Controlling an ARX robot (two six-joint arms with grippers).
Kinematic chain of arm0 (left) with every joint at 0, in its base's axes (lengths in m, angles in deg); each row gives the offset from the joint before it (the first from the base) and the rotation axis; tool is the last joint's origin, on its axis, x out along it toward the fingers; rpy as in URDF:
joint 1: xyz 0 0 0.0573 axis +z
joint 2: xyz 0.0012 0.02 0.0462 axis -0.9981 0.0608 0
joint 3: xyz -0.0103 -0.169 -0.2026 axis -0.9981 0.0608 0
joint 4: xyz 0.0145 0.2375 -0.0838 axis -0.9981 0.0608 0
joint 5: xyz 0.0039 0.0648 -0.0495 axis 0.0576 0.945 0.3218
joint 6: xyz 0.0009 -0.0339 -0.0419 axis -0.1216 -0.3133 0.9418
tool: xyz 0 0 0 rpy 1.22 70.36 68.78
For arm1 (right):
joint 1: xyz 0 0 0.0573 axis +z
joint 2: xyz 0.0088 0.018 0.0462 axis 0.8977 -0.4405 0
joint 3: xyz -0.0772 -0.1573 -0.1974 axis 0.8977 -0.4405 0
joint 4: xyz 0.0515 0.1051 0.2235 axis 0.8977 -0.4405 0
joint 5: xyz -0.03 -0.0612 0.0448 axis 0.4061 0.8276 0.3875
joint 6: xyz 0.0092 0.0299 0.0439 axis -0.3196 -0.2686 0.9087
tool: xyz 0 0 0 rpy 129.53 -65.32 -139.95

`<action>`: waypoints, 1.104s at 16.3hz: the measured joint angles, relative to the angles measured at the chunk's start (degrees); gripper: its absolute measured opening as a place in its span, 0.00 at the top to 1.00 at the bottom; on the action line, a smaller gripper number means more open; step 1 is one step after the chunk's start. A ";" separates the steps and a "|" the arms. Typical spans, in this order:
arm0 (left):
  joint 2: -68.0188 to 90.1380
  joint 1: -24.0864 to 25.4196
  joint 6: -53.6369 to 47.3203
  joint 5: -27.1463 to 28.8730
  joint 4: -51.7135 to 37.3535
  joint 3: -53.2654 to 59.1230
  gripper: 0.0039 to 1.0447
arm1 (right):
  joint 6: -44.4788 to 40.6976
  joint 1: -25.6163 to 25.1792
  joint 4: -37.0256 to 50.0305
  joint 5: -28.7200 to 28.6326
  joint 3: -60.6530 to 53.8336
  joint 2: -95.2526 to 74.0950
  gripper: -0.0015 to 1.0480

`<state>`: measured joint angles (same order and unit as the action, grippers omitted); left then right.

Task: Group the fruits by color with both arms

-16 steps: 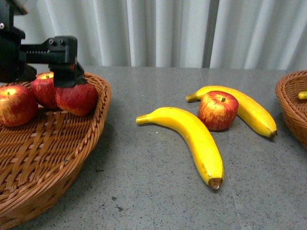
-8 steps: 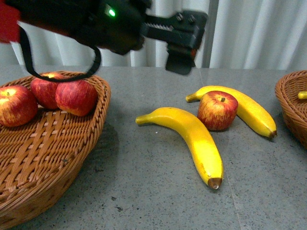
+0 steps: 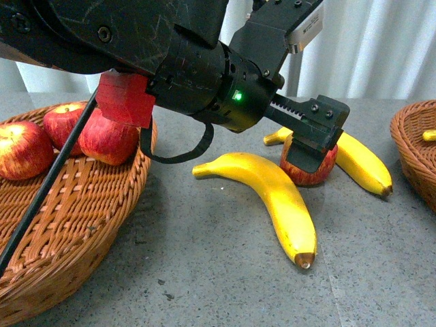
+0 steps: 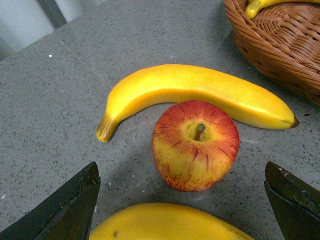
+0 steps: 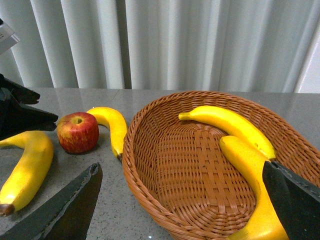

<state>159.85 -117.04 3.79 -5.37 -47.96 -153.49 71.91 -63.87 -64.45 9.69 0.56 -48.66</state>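
1. Front: left gripper hangs at the apple, on the table between two bananas.
2. Left wrist: fingers spread wide, empty; apple centred between them, stem up.
3. Right wrist: right gripper spread, empty, farther off.

Glossy banana, woven wicker basket, matt speckled tabletop.

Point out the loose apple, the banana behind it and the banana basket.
Loose apple (image 4: 192,162): left wrist view, streaked side.
Banana behind it (image 4: 200,89): left wrist view, middle.
Banana basket (image 5: 200,170): right wrist view, bare floor.
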 joint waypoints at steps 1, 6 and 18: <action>0.76 0.28 -0.66 -0.48 -0.04 -1.05 0.06 | 0.00 0.00 0.00 0.02 0.00 0.00 0.06; 5.53 0.68 -1.40 -2.89 -0.24 -4.20 0.06 | 0.00 0.00 0.00 0.02 0.00 0.00 0.06; 12.92 0.31 -2.86 -6.82 -0.04 -9.03 0.10 | 0.00 0.00 0.00 0.02 0.00 0.00 0.06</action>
<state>172.77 -116.73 0.92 -12.19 -48.01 -162.51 71.91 -63.87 -64.45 9.72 0.56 -48.66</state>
